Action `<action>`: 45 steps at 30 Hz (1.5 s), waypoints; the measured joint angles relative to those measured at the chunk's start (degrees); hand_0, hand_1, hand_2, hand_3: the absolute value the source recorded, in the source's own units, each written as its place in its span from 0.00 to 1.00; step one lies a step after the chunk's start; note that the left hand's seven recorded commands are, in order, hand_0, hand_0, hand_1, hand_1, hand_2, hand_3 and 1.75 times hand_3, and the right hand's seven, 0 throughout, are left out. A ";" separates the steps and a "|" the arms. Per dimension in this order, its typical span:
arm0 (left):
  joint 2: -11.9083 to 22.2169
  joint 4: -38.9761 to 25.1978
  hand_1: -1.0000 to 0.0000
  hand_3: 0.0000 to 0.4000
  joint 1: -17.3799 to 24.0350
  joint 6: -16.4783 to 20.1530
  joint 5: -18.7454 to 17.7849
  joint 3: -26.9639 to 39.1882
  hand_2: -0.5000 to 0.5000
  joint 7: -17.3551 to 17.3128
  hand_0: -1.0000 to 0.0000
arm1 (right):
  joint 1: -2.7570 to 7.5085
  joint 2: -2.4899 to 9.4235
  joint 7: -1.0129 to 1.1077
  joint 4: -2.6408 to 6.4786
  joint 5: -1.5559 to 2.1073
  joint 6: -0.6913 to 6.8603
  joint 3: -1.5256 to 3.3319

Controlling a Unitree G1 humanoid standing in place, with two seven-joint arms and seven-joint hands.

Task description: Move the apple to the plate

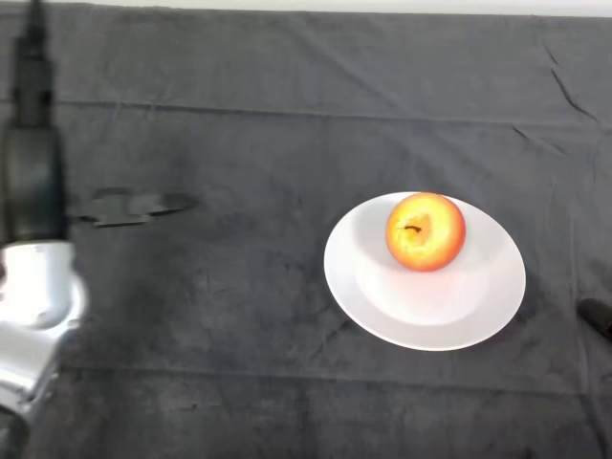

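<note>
A red and yellow apple (pixel 426 231) sits stem-up on a white round plate (pixel 421 316), in the plate's far half, right of the table's middle. My left arm (pixel 33 182) runs up the view's left edge, silver-grey below and black above. Its far end reaches the top left corner, well left of the plate and apart from the apple. The hand itself does not show clearly, and it holds nothing that I can see.
The table is covered by a dark wrinkled cloth (pixel 239 316). A small dark part of my left gripper shows over the cloth at the left. A small dark object (pixel 598 316) pokes in at the right edge, just right of the plate.
</note>
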 measured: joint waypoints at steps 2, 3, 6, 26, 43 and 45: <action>0.71 0.00 1.00 0.00 1.40 -0.74 -0.62 2.40 0.50 0.10 1.00 | 0.00 0.00 0.00 0.00 0.00 0.00 0.00; 1.05 0.00 1.00 0.00 1.99 -0.86 -0.80 3.56 0.50 0.11 1.00 | 0.00 0.00 -0.01 0.00 0.00 0.00 0.00; 2.05 0.00 1.00 0.00 3.82 -1.62 -2.00 6.57 0.50 0.31 1.00 | 0.01 0.00 -0.02 0.00 0.00 0.00 0.00; 1.83 0.01 1.00 0.00 5.81 -1.47 -1.16 13.46 0.50 4.90 1.00 | 0.01 0.00 -0.02 0.00 0.00 0.00 0.00; 0.61 0.01 1.00 0.00 5.80 -0.55 0.82 16.13 0.50 3.23 1.00 | 0.01 0.00 -0.02 0.00 0.00 0.00 0.00; 0.19 0.01 1.00 0.00 5.80 -0.45 0.84 16.91 0.50 2.98 1.00 | 0.01 0.00 -0.02 0.00 0.00 0.00 0.00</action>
